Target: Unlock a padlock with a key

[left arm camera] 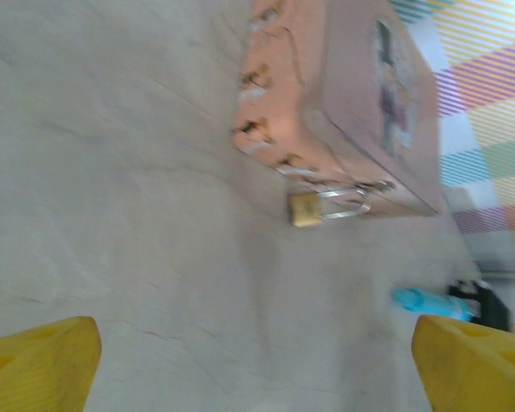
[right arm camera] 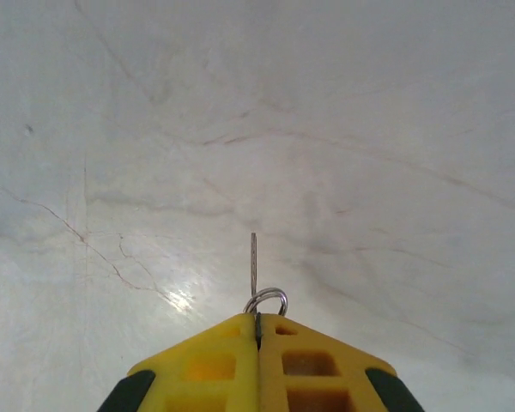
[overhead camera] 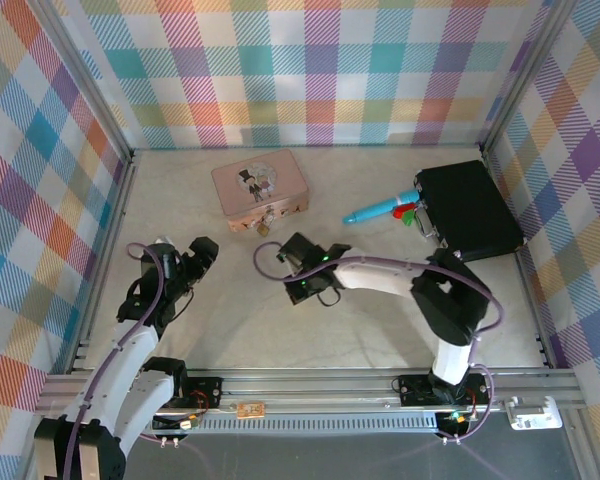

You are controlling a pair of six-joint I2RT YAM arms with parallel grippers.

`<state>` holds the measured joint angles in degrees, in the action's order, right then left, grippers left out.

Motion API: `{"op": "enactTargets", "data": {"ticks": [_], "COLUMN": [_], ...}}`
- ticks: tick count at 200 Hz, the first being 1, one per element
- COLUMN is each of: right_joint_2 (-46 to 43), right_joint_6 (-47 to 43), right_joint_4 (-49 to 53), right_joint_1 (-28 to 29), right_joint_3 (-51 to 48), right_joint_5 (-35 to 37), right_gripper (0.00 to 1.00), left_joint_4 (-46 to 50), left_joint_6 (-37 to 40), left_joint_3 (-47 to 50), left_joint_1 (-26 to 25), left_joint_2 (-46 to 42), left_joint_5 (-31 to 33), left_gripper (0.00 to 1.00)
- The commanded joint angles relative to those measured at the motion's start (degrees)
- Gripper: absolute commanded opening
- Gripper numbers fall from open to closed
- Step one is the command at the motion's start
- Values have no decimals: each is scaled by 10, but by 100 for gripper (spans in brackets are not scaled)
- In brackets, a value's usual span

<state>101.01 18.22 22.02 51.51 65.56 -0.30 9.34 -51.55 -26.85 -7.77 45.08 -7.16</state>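
Right gripper [right arm camera: 257, 324] pinched shut on the key [right arm camera: 253, 257]; left gripper [left arm camera: 257, 369] spread wide and holding nothing.

In my right wrist view, the key's thin blade sticks straight up from my closed yellow fingertips [right arm camera: 215, 360] at the lower middle of the frame. Its small ring [right arm camera: 275, 298] sits right at the tips, with the pale table [right arm camera: 112, 129] behind. In my left wrist view, my two yellow fingers [left arm camera: 43, 365] sit in the lower corners, far apart. The padlock [left arm camera: 306, 209] lies a little right of centre on the table, its silver shackle meeting the front clasp of the pink tin [left arm camera: 360, 103] in the upper right. A turquoise tool [left arm camera: 421, 300] lies lower down towards the right edge.
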Motion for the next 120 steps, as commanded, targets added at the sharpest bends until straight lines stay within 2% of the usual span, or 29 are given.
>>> {"op": "enactTargets", "data": {"ticks": [1, 41, 58, 82, 120], "right_joint_2": [-56, -131, -161, -200, -242], "right_joint_6": [-35, -50, -58, -68, -77], "right_joint_4": [-40, -48, -49, -60, -83], "right_joint_1": [-65, -154, -183, -228, -287], "right_joint_3": [-31, -70, -80, -95, -102], "right_joint_5": [-116, -216, -250, -315, -413], "right_gripper": [0, 0, 0, 0, 0], "left_joint_4": [-73, -131, -194, -298, -443], "left_joint_6": [-84, -87, -87, -62, -45], "left_joint_3": [14, -31, -53, -89, -119], "left_joint_1": [-42, -175, -210, -252, -294], "left_joint_2": [6, 66, 126, 207, 284], "left_joint_5": [-35, 49, 37, 10, -14], "left_gripper": [90, 90, 88, 80, 78]}}
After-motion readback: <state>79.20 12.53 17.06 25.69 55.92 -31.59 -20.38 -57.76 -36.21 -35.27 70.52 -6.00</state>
